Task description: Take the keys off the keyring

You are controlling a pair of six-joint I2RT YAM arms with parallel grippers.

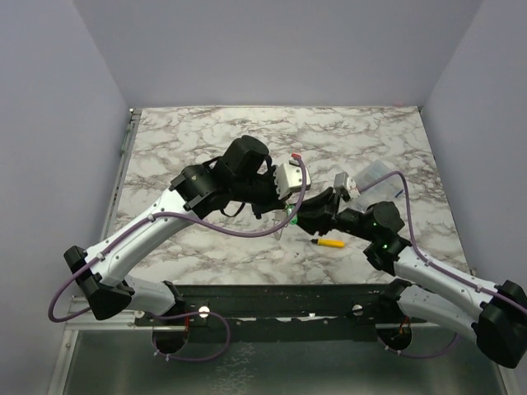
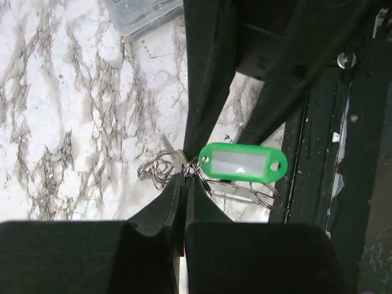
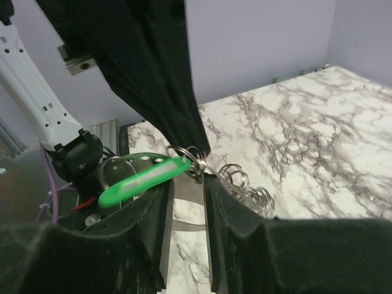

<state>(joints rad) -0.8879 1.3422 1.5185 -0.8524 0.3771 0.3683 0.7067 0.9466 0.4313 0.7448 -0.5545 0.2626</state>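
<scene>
Keyring (image 2: 158,168): a cluster of thin silvery rings carrying a green tag (image 2: 242,162) with a pale label window. It is held by the left claw near mid-counter and appears lifted off the marbled counter (image 2: 73,122). The tag is threaded on a ring through its eyelet. Flat silvery keys can be told apart from the tangle of rings. Left claw (image 2: 185,180): jaws closed to a slit, pinching a ring just beside the tag's eyelet. Right claw (image 3: 187,184): narrow, jaws a little apart with the rings at their tips; they do not grip. The claws meet tip to tip from opposite sides. Progress, as judged: nothing is seen detached and no loose piece lies on the visible counter, so the removal itself is not yet done. What appears achieved is a left-claw hold on the cluster. What is left is parting a coil and sliding the tag and the keys off. A yellow screwdriver (image 1: 329,243) lies beside the right arm, untouched, and a clear box (image 1: 375,175) sits beyond it.
</scene>
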